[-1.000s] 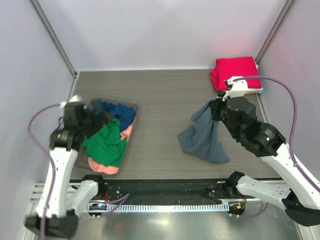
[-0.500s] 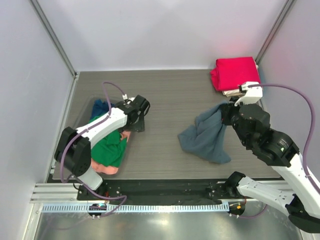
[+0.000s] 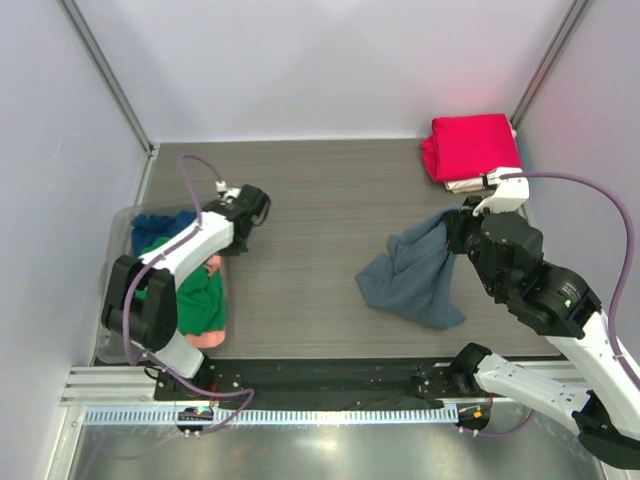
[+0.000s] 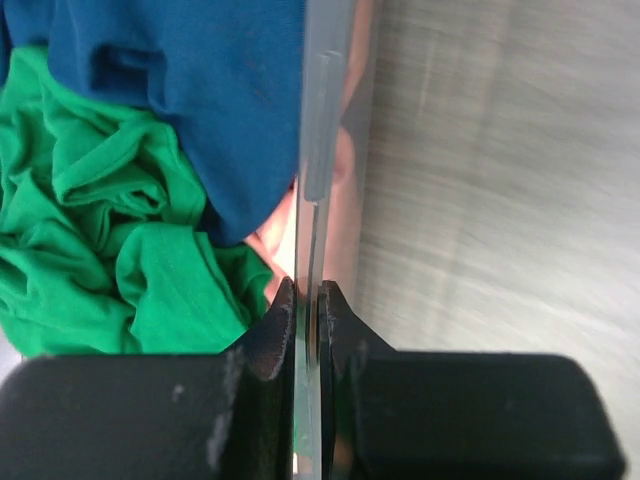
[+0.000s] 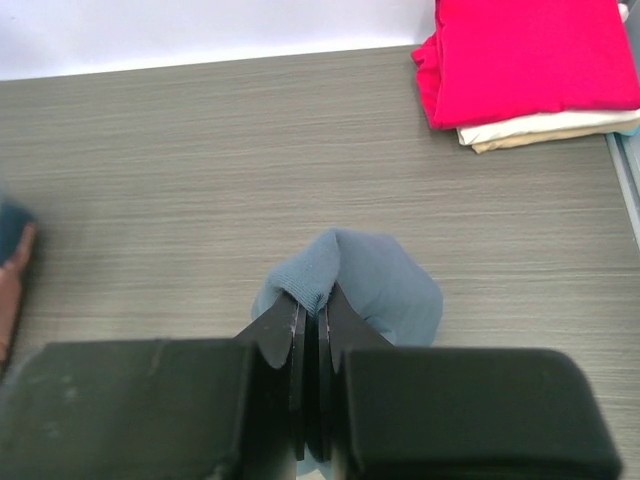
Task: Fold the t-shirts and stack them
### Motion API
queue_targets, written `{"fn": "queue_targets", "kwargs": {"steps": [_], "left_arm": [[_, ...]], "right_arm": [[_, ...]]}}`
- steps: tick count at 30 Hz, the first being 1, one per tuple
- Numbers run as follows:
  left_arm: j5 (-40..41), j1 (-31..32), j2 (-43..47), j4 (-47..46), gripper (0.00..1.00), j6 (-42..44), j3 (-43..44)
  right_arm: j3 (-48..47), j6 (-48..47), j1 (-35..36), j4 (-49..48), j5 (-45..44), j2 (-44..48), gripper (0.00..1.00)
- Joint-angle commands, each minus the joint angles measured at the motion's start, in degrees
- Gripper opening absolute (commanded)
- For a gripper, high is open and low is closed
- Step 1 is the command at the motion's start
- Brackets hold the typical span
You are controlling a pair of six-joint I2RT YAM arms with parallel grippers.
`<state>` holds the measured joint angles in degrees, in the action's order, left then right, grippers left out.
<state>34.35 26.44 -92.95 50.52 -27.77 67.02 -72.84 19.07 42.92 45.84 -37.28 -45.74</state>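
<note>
At the left edge of the wood-grain table (image 3: 330,200), a clear plastic bin (image 4: 322,110) is sitting with crumpled shirts heaped inside. A navy shirt (image 3: 158,222) is lying at the far end, a bright green one (image 3: 197,300) is bunching in soft, deep folds across the middle, and a salmon-pink one (image 3: 207,338) is peeking out at the near end. The left gripper (image 4: 305,300) is pinching the bin's thin, glossy right wall. Its black fingers are closed almost together, with only the plastic sheet between them, one finger inside against the cloth and one outside over the table.

Toward the centre-right, the slate grey-blue shirt (image 3: 415,280) is draping in a limp, rumpled mass. Its lower part is spreading flat on the table while an upper fold is rising in a soft peak. The right gripper (image 5: 310,300) is clamping that peak, with the jaws shut tight on a small ridge of the knit fabric.

In the far right corner, a red shirt (image 3: 470,145) is resting as a neat, squarish folded block on top of a folded cream shirt (image 3: 470,184), whose pale layered edges are showing beneath it. This stack is sitting well apart from the grey-blue shirt.
</note>
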Motion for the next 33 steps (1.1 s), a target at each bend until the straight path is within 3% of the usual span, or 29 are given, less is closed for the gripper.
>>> {"fn": "queue_targets", "kwargs": {"steps": [1, 2, 10, 16, 22, 25, 26, 27, 29, 33], "left_arm": [[3.8, -10.0, 7.1, 8.7, 0.00, 5.5, -6.0], [0.1, -13.6, 10.6, 7.3, 0.00, 7.2, -7.0], [-0.8, -16.1, 20.0, 0.1, 0.04, 22.0, -7.0], [4.7, -10.4, 20.3, -0.8, 0.00, 26.9, -10.0], [4.5, -3.5, 19.7, -2.4, 0.00, 32.2, -14.8], [4.2, -3.0, 17.8, -2.4, 0.04, 32.1, -15.6], [5.9, -3.0, 16.8, -2.6, 0.12, 31.6, -15.1], [8.2, -3.0, 16.0, -3.2, 0.49, 28.3, -14.5], [12.0, -3.1, 13.5, -2.2, 0.76, 25.7, -11.4], [20.7, -3.1, 7.4, 3.0, 0.90, 22.3, -5.5]], "right_arm": [[0.2, 1.0, 0.1, -2.5, 0.3, 0.4, 0.01], [0.4, 1.0, 0.1, -2.5, 0.4, 0.3, 0.01], [1.6, 3.3, 0.1, -2.6, 2.2, 0.6, 0.01], [2.8, 4.7, 0.2, -3.3, 3.1, 0.6, 0.01], [2.8, 4.7, 0.1, -3.2, 3.6, 0.3, 0.01], [3.0, 4.8, 0.1, -3.2, 4.4, 0.3, 0.01], [3.1, 4.9, 0.1, -3.1, 4.7, 0.1, 0.01], [3.1, 4.8, 0.1, -3.2, 5.0, 0.1, 0.01], [3.3, 4.5, 0.1, -3.1, 5.5, -0.1, 0.01], [2.0, 3.7, 0.1, -3.3, 6.7, -1.8, 0.01]]}}
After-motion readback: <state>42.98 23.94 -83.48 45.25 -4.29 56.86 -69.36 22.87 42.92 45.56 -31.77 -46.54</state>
